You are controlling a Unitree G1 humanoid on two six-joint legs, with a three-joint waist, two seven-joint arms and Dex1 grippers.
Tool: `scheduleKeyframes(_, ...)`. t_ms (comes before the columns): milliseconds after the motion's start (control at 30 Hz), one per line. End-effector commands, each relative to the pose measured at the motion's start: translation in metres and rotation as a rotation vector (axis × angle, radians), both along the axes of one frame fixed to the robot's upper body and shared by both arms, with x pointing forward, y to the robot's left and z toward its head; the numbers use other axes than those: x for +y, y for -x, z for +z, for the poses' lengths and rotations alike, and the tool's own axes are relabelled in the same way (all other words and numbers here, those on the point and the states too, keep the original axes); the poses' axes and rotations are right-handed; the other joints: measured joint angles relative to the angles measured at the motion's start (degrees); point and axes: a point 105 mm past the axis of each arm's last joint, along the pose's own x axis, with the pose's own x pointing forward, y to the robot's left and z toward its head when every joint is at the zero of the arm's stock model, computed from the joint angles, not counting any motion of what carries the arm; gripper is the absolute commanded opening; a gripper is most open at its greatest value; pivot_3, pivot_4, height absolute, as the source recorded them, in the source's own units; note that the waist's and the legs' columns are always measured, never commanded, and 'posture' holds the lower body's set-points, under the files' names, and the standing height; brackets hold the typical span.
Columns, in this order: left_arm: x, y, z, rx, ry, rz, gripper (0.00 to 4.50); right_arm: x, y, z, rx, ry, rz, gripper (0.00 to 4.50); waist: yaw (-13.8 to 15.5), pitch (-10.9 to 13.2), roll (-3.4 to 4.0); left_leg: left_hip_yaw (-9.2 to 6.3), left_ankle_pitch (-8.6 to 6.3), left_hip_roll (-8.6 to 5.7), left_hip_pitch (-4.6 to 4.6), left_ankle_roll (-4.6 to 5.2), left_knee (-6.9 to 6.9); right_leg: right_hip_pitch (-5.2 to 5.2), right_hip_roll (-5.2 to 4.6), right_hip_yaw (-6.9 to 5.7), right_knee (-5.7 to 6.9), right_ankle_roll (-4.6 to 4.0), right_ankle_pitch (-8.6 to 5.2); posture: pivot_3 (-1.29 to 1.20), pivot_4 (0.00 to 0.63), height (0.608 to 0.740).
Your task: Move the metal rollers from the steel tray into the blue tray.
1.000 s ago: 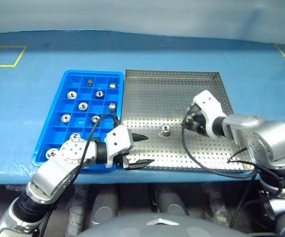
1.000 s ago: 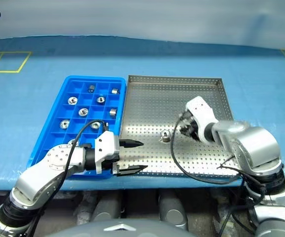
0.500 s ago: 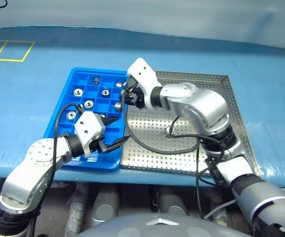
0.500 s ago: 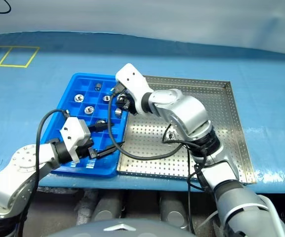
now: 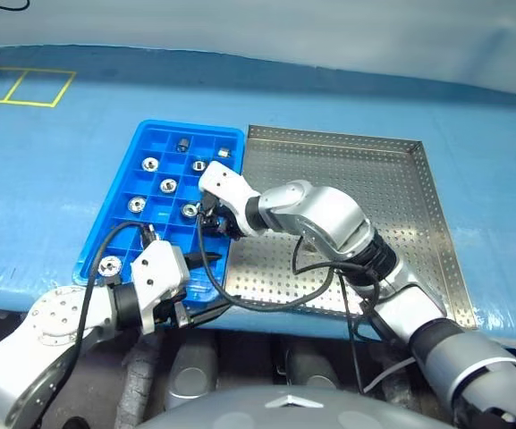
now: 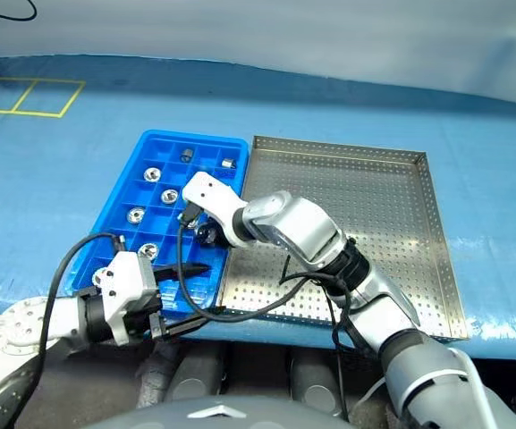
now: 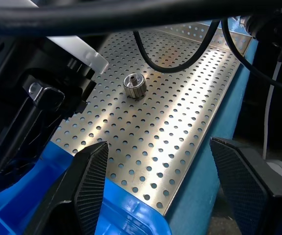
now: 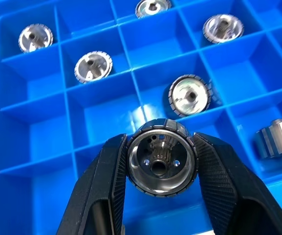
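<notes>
Right gripper (image 8: 160, 161) clamped tight; left gripper (image 7: 165, 181) jaws spread.

- The right arm (image 5: 329, 223) hides part of the steel tray (image 5: 392, 206).
- One roller (image 8: 276, 139) in the blue tray (image 8: 43, 117) is cut off by the wrist picture's edge.

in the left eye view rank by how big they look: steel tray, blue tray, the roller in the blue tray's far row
1. steel tray
2. blue tray, narrower, partly hidden by the arms
3. roller, far smallest
</notes>
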Motion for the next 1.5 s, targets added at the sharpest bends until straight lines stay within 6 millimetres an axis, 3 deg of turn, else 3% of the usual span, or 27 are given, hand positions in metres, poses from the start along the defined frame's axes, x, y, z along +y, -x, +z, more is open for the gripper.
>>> scheduleKeyframes(33,-0.006,0.008,0.004,-0.013,-0.015,-0.038,3.64,0.006,0.013,0.003,-0.005,-0.015,0.057,1.77,0.0,0.01,0.01,0.0,0.0,0.0,0.0,0.0,0.0,0.0,0.0,-0.01,0.0,0.02,-0.01,0.26,0.15,0.74)
scheduleKeyframes(567,-0.008,0.005,0.0,0.004,-0.006,-0.015,3.64,0.015,0.026,-0.027,0.086,0.024,0.074,1.77,0.51,0.0,0.01,-0.02,0.01,0.0,0.04,-0.04,-0.04,0.02,-0.01,-0.04,0.01,0.06,-0.1,0.28,0.15,0.74)
scheduleKeyframes(833,-0.005,0.005,0.0,0.005,-0.018,-0.014,3.64,0.009,0.018,-0.028,0.076,0.03,0.037,4.39,1.42,0.0,0.01,-0.03,0.03,-0.02,0.05,-0.07,-0.04,0.03,-0.02,-0.04,0.0,0.08,-0.13,0.26,0.15,0.74)
scheduleKeyframes(933,-0.004,0.004,0.0,-0.001,-0.021,-0.017,3.64,0.003,0.011,-0.016,0.038,0.011,0.014,4.45,1.53,0.0,0.01,-0.03,0.07,-0.02,0.09,-0.14,-0.01,0.1,-0.02,-0.04,-0.01,-0.11,-0.25,0.25,0.15,0.74)
scheduleKeyframes(1033,-0.002,-0.001,0.0,-0.021,-0.026,0.002,3.64,-0.013,0.0,0.002,-0.021,-0.021,-0.038,4.45,1.7,0.0,0.01,-0.04,0.12,-0.05,0.06,-0.21,0.04,0.1,-0.05,-0.03,-0.01,-0.1,-0.23,0.23,0.15,0.74)
scheduleKeyframes(1233,0.001,-0.018,0.0,-0.067,-0.022,0.063,3.64,-0.076,-0.025,0.035,-0.174,-0.006,-0.236,4.45,1.32,0.01,0.02,0.0,0.12,-0.08,-0.01,-0.21,0.06,0.04,-0.07,0.01,-0.05,-0.05,-0.2,0.19,0.15,0.74)
scheduleKeyframes(1300,0.001,-0.021,-0.001,-0.074,-0.021,0.072,3.64,-0.099,-0.028,0.036,-0.176,0.025,-0.313,4.45,0.87,0.01,0.02,0.0,0.11,-0.05,-0.04,-0.21,-0.04,-0.01,-0.05,0.0,-0.08,-0.04,-0.19,0.17,0.15,0.74)
scheduleKeyframes(1400,-0.004,-0.022,-0.003,-0.073,-0.013,0.044,3.64,-0.149,-0.026,0.024,-0.121,0.107,-0.468,4.45,0.18,0.01,0.01,-0.02,0.07,-0.02,-0.06,-0.16,-0.17,-0.07,-0.02,-0.02,-0.07,-0.04,-0.06,0.15,0.15,0.74)
scheduleKeyframes(1500,-0.005,-0.023,-0.003,-0.079,-0.007,0.037,3.64,-0.167,-0.016,0.005,-0.039,0.143,-0.536,4.45,-0.36,0.01,0.02,-0.05,-0.01,-0.04,-0.11,-0.1,-0.17,-0.06,-0.02,-0.01,-0.08,-0.14,-0.09,0.12,0.15,0.74)
